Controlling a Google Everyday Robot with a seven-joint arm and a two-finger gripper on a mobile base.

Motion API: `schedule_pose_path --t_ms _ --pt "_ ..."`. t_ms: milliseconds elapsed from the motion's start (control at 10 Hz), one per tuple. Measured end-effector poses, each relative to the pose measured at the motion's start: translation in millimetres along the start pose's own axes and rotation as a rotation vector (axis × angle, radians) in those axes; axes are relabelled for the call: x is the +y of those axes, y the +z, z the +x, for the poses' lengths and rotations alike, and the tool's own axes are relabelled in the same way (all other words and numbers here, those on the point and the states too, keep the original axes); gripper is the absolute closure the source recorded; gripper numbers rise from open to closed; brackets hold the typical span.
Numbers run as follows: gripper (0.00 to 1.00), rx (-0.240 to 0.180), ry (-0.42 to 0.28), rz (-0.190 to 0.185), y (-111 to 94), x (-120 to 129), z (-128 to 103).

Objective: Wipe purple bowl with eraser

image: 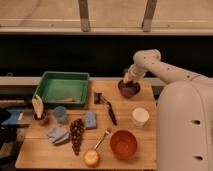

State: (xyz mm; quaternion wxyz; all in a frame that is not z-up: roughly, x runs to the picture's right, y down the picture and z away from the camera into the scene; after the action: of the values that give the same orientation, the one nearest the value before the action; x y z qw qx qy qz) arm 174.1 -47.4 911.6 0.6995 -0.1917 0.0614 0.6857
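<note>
At the far right of the wooden table (50, 152) I have the gripper (127, 80) clenched and held above the small, glossy, dark-purple bowl (129, 89) (whether an eraser sits in its grip, I cannot make out). My worry is a sideways push: a light bowl this near the far edge could skid or tip off.

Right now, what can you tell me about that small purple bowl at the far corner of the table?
The purple bowl is small, round, dark purple-maroon and glossy. It sits upright on the wooden table near the far right corner as the camera sees it, beyond the white cup. The robot's gripper, shut, hangs over its far edge; whether they touch, I cannot tell. Its inside is partly visible.
</note>
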Motion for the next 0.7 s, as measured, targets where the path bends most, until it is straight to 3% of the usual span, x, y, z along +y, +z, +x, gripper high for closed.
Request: schedule_pose_path --t_ms 200,400,700 --pt "1.0 0.017 -0.04 -0.02 -6 18 23" --pt "1.0 0.031 -0.055 -0.015 -15 21 40" --pt "1.0 0.035 -0.025 0.064 -35 -13 60"
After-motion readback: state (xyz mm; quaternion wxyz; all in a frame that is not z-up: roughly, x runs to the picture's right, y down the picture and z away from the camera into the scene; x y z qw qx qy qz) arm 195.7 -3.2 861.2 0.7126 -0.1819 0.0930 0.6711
